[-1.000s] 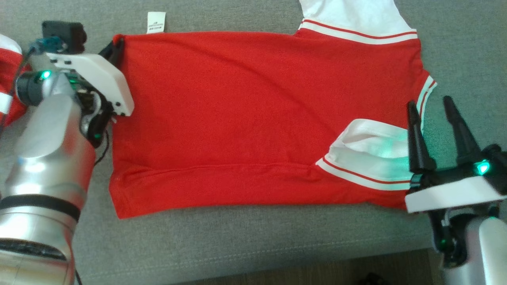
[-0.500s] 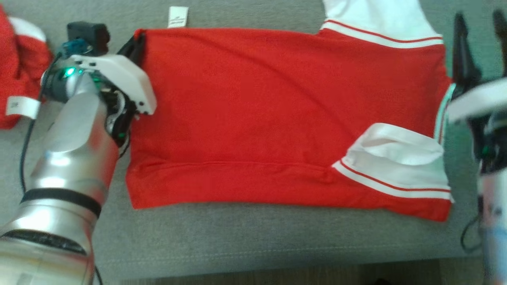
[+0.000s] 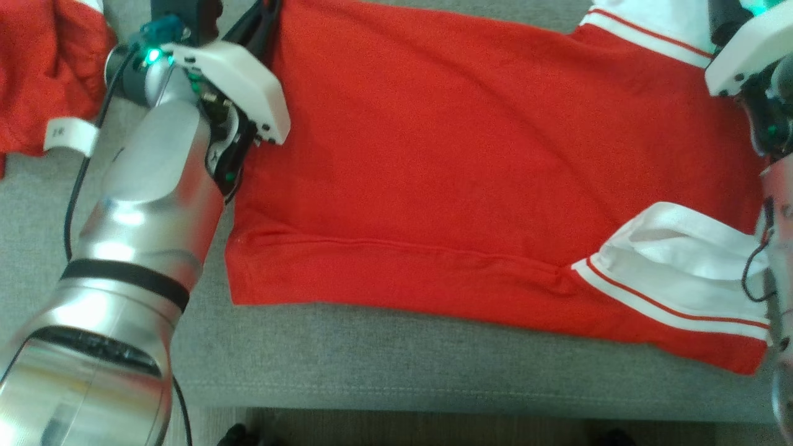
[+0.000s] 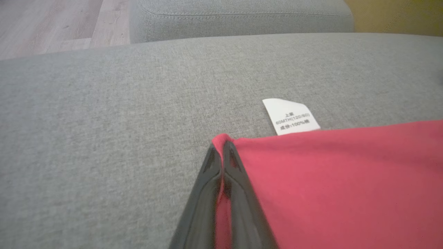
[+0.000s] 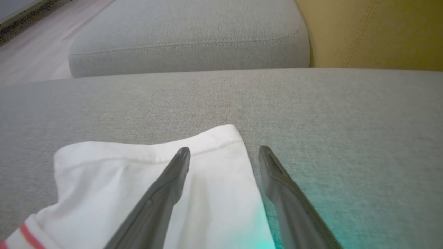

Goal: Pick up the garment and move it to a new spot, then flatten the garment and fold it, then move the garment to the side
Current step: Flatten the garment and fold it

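Note:
The garment (image 3: pixel 464 155), a red shirt with white, red-striped sleeves, lies spread flat on the grey sofa cushion (image 3: pixel 403 371). My left gripper (image 4: pixel 221 152) is shut on its far left corner, red cloth pinched between the fingers, just left of a white care label (image 4: pixel 290 116). My right gripper (image 5: pixel 225 152) is open at the far right, low over the far white sleeve (image 5: pixel 104 180); one finger is over the cloth, the other is past the sleeve's edge. The near sleeve (image 3: pixel 681 266) lies folded onto the red body.
A second red garment (image 3: pixel 43 74) is bunched at the far left. The cushion's front edge (image 3: pixel 433 409) runs just below the shirt. Another grey cushion (image 5: pixel 190 38) and a yellow one (image 5: pixel 373 31) lie beyond.
The camera has shifted, sliding the whole picture. My right gripper has gone from the near sleeve up to the far sleeve, still open. The left gripper keeps its hold on the corner.

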You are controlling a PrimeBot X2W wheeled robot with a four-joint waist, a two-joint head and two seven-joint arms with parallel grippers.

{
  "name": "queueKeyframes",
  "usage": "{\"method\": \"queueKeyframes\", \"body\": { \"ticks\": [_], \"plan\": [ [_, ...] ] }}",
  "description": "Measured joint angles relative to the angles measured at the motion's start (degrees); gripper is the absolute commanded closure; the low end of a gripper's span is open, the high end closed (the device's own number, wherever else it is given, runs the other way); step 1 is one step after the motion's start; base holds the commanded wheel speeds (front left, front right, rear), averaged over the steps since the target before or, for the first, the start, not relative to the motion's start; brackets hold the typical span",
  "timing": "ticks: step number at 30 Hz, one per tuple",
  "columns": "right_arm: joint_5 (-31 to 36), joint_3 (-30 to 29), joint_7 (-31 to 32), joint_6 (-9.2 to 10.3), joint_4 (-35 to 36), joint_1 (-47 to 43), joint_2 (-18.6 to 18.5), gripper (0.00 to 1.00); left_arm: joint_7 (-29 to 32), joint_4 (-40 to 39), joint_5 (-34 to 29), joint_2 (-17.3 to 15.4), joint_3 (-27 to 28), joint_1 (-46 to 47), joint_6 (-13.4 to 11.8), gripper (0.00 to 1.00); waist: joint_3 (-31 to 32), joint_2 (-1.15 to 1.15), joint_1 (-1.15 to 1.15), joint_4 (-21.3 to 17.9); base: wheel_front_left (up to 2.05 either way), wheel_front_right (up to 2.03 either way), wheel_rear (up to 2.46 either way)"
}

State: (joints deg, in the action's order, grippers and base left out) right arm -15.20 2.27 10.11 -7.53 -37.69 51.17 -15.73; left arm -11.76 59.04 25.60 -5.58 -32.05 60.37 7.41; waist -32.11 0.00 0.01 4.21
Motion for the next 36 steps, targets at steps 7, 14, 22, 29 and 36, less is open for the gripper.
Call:
{"method": "queueKeyframes", "body": {
  "ticks": [7, 14, 22, 29, 36],
  "plan": [
    [0.08, 1.7, 0.25, 0.0, -6.78, 5.98, -1.76, 0.0, -1.03, -0.55, 0.27, 0.23, -0.85, 1.8, 0.19, 1.0, -1.98, 0.0, -0.01, 0.99, 0.0, 0.0, 0.0],
    [-1.85, 5.89, 1.09, 0.0, -9.54, 9.25, -2.7, 1.0, -1.93, -0.54, 1.26, 0.13, -1.09, 2.43, 0.19, 1.0, -2.31, 0.0, -0.01, 1.03, 0.0, 0.0, 0.0],
    [-6.73, 10.39, -0.67, 0.0, -6.01, 8.05, -4.9, 1.0, -2.05, -0.94, 1.78, -0.96, -1.15, 1.05, 0.18, 1.0, -0.66, 0.0, -0.01, 0.33, 0.0, 0.0, 0.0],
    [-11.28, 12.17, -3.59, 0.0, 0.88, 4.11, -7.84, 1.0, -2.53, -4.48, 2.37, -2.88, -0.32, -1.65, -0.33, 1.0, 1.84, 0.0, 0.0, -0.43, 0.0, 0.0, 0.0],
    [-15.23, 12.61, -5.15, 0.0, 9.24, -1.53, -10.67, 1.0, -2.53, -10.93, 2.83, -4.78, 1.41, -5.86, -0.93, 1.0, 4.51, 0.0, -0.01, -0.75, 0.0, 0.0, 0.0]
  ]
}}
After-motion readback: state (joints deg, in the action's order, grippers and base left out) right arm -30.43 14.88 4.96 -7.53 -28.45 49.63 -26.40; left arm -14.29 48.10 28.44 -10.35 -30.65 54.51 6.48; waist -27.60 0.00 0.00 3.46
